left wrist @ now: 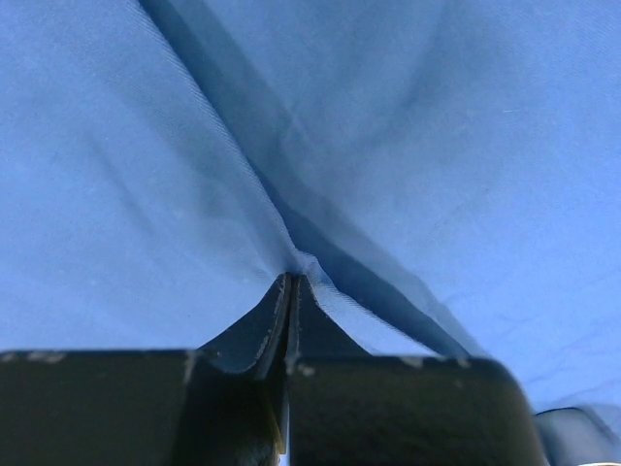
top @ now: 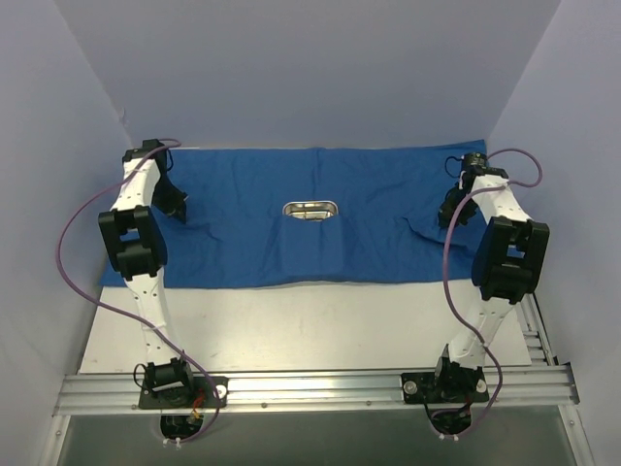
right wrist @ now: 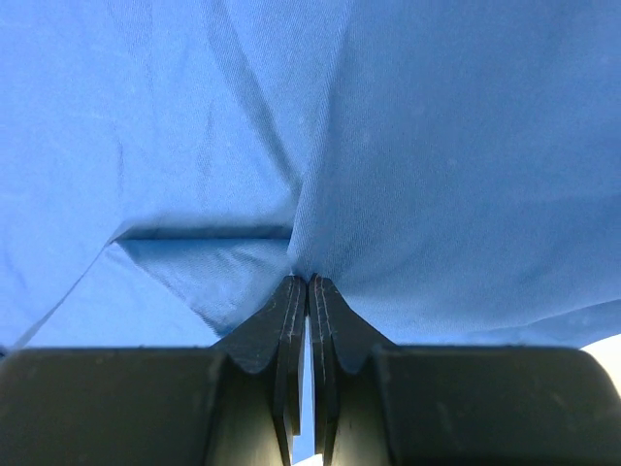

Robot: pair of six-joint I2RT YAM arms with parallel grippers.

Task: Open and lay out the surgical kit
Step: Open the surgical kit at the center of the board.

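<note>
The surgical kit's royal-blue cloth wrap [top: 252, 228] lies spread across the far half of the table. A small shiny steel tray [top: 310, 210] sits near its middle, with a thin instrument inside. My left gripper [top: 178, 210] is at the cloth's left side, shut on a pinched fold of the blue cloth [left wrist: 320, 146]; the left gripper's tips [left wrist: 293, 280] meet where the fabric bunches. My right gripper [top: 448, 216] is at the cloth's right side, shut on a pleat of the same cloth [right wrist: 437, 146]; the right gripper's tips [right wrist: 308, 282] press together under the fold.
Bare white table [top: 310, 335] runs between the cloth's near edge and the aluminium rail [top: 310, 388] carrying the arm bases. Pale walls close in on the left, right and back. Purple cables loop beside each arm.
</note>
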